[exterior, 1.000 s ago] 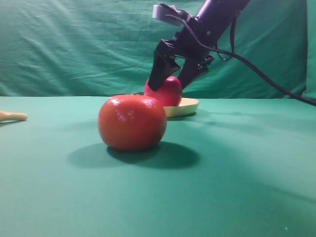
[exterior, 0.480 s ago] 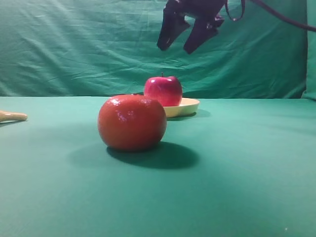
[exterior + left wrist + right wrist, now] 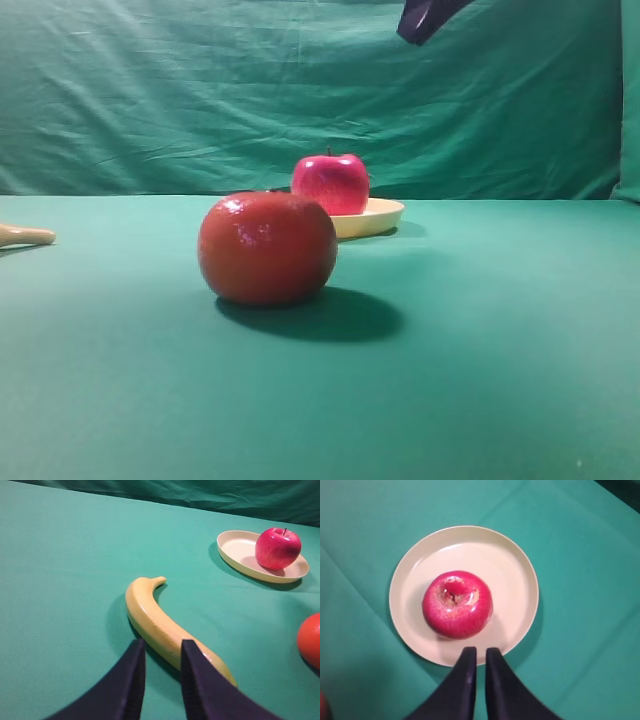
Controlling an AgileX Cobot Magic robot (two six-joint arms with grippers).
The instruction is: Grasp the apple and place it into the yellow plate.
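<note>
The crimson apple (image 3: 330, 183) stands upright on the pale-yellow plate (image 3: 385, 214), free of any gripper. In the right wrist view the apple (image 3: 457, 604) sits just left of centre of the plate (image 3: 517, 565). My right gripper (image 3: 480, 652) hangs high above the plate's near rim, fingers almost together and empty. Only a dark tip of it (image 3: 425, 16) shows at the top of the exterior view. My left gripper (image 3: 162, 650) is low over the table with a narrow gap and holds nothing. The apple (image 3: 278, 547) and plate (image 3: 239, 550) lie far to its right.
A large orange-red round fruit (image 3: 267, 248) sits in front of the plate; its edge also shows in the left wrist view (image 3: 310, 640). A yellow banana (image 3: 160, 622) lies just ahead of the left fingers; its tip shows at the exterior view's left edge (image 3: 25, 235). A green cloth covers the table and backdrop.
My right gripper let go of the apple on the plate, rose up and to the right almost out of the exterior view. The apple stays on the plate.
</note>
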